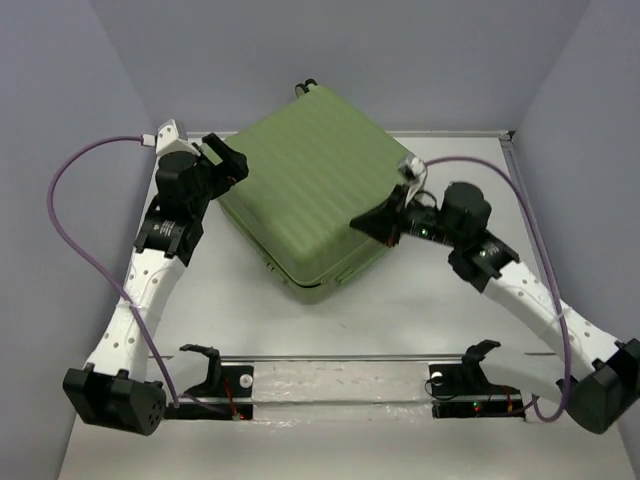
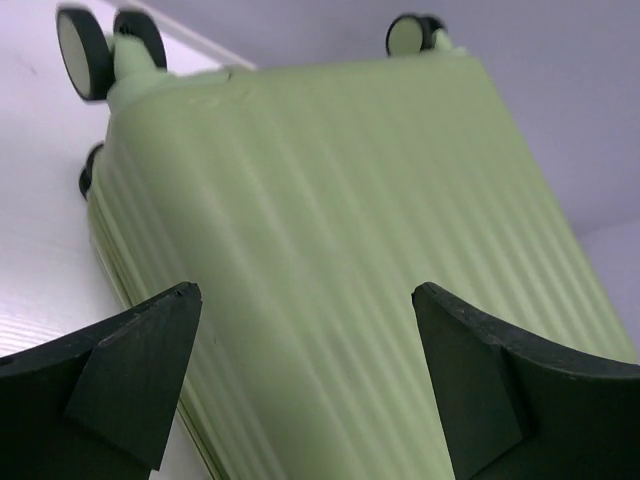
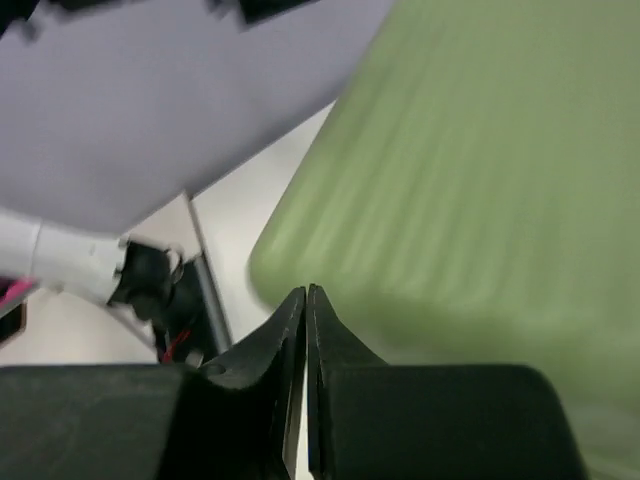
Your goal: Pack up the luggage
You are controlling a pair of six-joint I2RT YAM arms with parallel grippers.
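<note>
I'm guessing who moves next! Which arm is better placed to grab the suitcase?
Probably the left. Its left gripper is wide open and faces the suitcase and its ribbed top. The right gripper is shut at the suitcase's edge and would need to open first.

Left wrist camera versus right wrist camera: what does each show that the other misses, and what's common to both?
Only the left wrist: the caster wheels at the far end of the luggage, and the left gripper, fingers wide apart, facing the shell and holding nothing. Only the right wrist: the right gripper, shut with nothing between its fingers, beside a rounded corner of the shell; this view is blurred. Both: the ribbed green shell and the white table.
</note>
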